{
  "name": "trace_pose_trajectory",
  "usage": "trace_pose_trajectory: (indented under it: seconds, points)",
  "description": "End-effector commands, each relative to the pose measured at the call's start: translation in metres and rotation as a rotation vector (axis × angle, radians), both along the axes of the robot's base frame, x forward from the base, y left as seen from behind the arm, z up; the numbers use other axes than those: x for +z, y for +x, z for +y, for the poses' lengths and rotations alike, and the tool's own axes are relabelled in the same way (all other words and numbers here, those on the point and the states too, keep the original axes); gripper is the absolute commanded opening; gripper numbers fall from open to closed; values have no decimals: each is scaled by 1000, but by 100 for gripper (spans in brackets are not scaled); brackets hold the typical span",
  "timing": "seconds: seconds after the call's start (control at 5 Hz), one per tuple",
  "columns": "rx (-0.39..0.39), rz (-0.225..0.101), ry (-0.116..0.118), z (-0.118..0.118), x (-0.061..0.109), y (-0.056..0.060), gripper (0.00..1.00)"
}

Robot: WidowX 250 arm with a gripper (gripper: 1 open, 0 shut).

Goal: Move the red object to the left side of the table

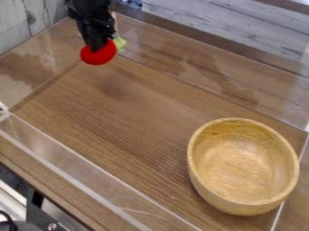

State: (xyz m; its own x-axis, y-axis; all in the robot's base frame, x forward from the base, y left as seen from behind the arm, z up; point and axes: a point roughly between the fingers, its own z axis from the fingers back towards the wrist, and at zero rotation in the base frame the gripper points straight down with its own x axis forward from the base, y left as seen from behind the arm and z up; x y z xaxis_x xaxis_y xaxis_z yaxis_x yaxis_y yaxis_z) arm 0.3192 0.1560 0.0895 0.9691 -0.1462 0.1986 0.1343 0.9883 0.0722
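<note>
fingers (96, 45): clamped on red object (99, 54) | over table (133, 117), far-left corner | wooden bowl (243, 164): near-right

The claw (96, 45) grips the red object (99, 53) above the table (133, 126).

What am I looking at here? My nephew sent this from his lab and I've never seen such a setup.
It is one picture, taken from a camera above and in front of a table with a brown wood-grain top and low clear plastic walls. The dark thing coming down at the top left is the end of a robot arm; its gripper, a two-fingered clamp, points almost straight down. It is shut on a small red toy fruit with a light green tuft, at the far left of the table. Whether the fruit touches the wood I cannot tell. At the near right sits a large tan wooden bowl, with nothing in it.
</note>
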Motion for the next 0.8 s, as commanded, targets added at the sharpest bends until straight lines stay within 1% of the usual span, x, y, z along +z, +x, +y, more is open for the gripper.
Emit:
trace_pose_trajectory:
  seconds: [0.0, 0.4, 0.6]
  points:
    - [10, -61, 26, 4, 17, 4, 0]
    - [32, -72, 18, 7, 13, 1, 0]
    - [66, -55, 22, 19, 2, -12, 0]
